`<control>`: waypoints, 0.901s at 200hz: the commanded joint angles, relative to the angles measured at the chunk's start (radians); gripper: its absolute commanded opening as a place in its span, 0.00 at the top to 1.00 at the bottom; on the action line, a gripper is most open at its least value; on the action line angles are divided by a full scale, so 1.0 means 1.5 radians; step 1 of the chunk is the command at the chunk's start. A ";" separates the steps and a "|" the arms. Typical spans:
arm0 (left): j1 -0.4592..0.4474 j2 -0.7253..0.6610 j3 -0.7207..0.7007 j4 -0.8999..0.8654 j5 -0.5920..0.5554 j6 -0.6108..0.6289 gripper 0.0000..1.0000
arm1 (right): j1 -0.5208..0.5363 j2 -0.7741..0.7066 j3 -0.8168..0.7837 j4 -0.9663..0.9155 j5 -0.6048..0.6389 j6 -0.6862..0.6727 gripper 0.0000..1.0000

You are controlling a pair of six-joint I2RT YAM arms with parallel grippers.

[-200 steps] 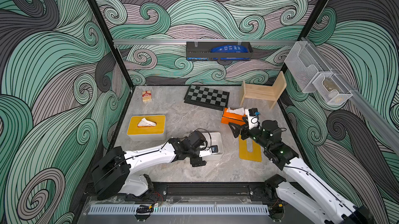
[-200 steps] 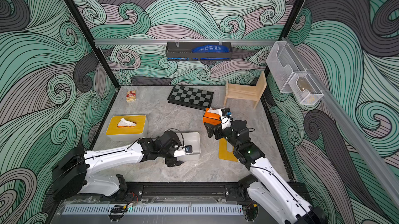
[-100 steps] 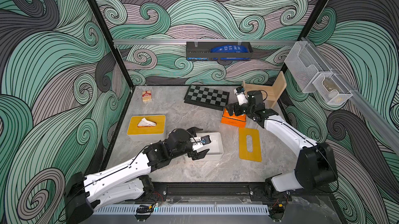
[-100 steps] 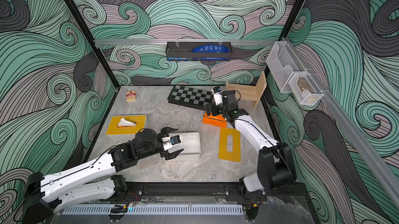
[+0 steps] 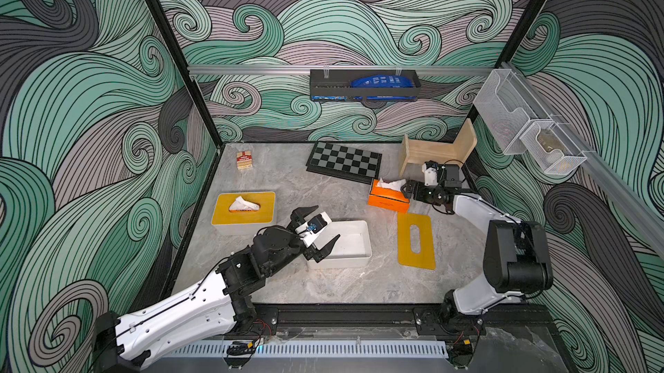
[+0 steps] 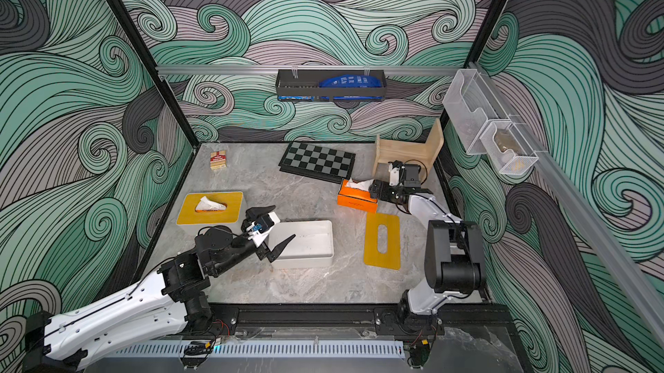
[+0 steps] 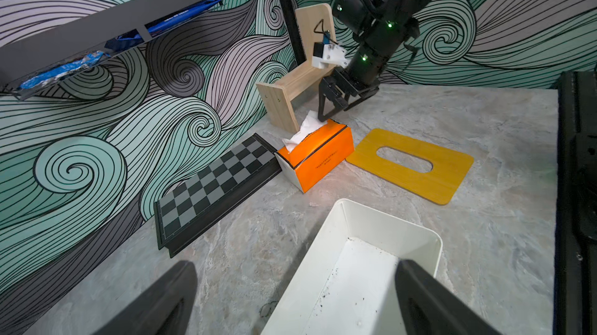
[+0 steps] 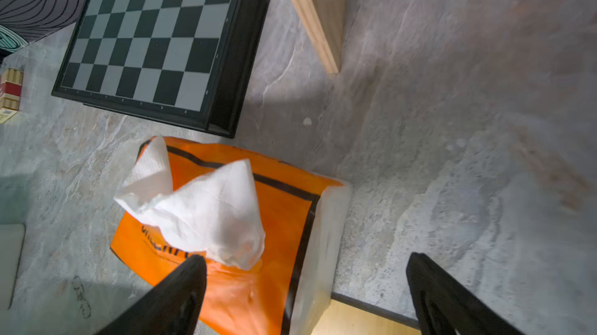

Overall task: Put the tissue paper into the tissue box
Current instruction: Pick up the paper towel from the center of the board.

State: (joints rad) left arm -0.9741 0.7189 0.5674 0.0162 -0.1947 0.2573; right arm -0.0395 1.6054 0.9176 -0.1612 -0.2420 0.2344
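Nearest: L pincer point(image 5: 327, 221), spread wide, nothing held. Hangs at end of white box point(image 5: 341, 261), one finger over inside, other outside over counter point(image 5: 287, 180). Box lidless, empty bar dark specks. On R arm's side: yellow lid point(image 5: 416, 241), flat, apart from box. Further back: orange tissue pack point(image 5: 388, 200) just beside lid, white tissue point(image 5: 390, 184) poking up. R pincer point(image 8: 307, 256) fully spread, empty, straddles pack's end. Behind: chessboard point(image 5: 345, 162), stool point(image 5: 431, 150).

Nothing legible; dark print on the orange tissue pack point(image 7: 324, 158) seems too blurred.
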 commanded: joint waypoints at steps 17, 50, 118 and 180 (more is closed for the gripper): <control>-0.003 -0.013 -0.008 0.007 -0.017 -0.029 0.01 | 0.018 -0.018 -0.055 0.074 -0.083 0.060 0.00; -0.003 -0.009 -0.006 0.004 -0.018 -0.025 0.01 | 0.087 -0.044 -0.090 0.094 -0.124 0.081 0.00; -0.003 -0.005 -0.005 -0.006 -0.018 -0.019 0.01 | 0.219 -0.104 -0.127 0.207 -0.284 0.212 0.00; -0.003 -0.008 -0.002 -0.010 -0.017 -0.025 0.01 | 0.225 -0.172 -0.019 0.064 -0.055 0.009 0.00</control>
State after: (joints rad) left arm -0.9741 0.7101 0.5591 0.0086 -0.2131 0.2337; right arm 0.2924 1.3533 0.8070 0.0113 -0.4892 0.4213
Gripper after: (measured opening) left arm 0.986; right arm 0.999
